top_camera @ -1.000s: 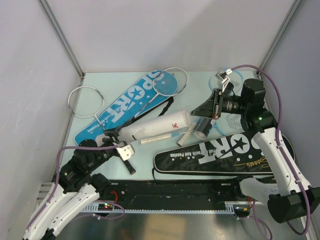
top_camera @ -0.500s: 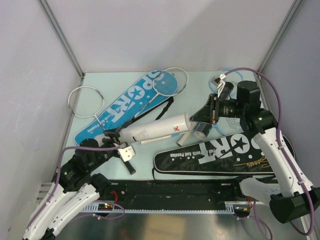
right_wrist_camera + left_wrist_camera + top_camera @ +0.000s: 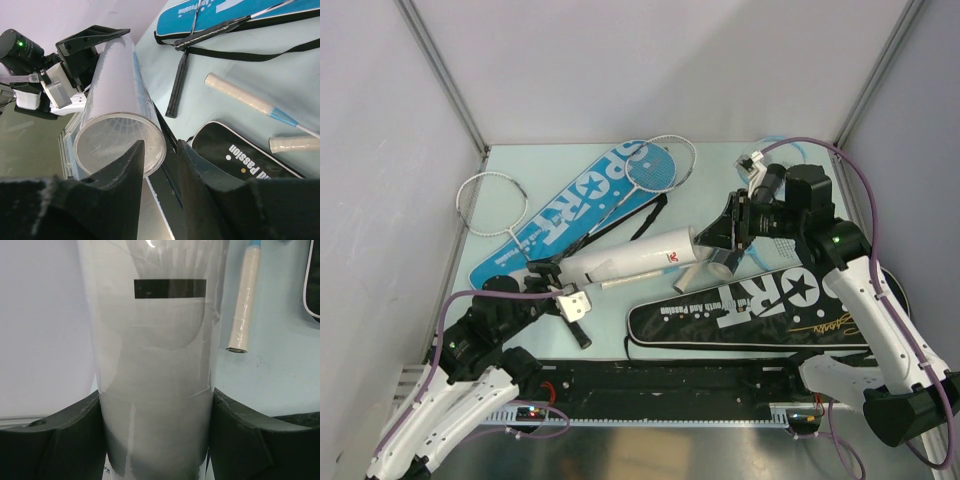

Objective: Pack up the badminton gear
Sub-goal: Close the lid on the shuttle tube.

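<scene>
Left wrist view: my left pincer [image 3: 157, 440] is clamped on the white tube [image 3: 157, 365], one black finger [image 3: 50, 440] pressed to each side of its cloudy wall. Further up inside the tube sits a shuttlecock [image 3: 170, 260], its feathers and a dark band showing through. Past the tube, to the right, a taped racket handle [image 3: 243, 305] lies on the pale table [image 3: 270, 380].

At my right wrist, my right pincer [image 3: 161, 147] stands a little apart, and I see nothing between the fingers. Just beyond their tips is the tube's open mouth, facing me, with feathers visible within. Near it on the right lies the black cover [image 3: 245, 155], with a second taped handle [image 3: 295, 144] by its edge. Beyond lies the first handle, running into a light-blue shaft. Farthest is the blue cover [image 3: 215, 12], with a dark-handled racket lying across it.

From the top camera, the tube slants between my two pincers, left at its closed end and right at its mouth. At the table's far side, a white racket [image 3: 492, 200] lies just beside the blue cover.
</scene>
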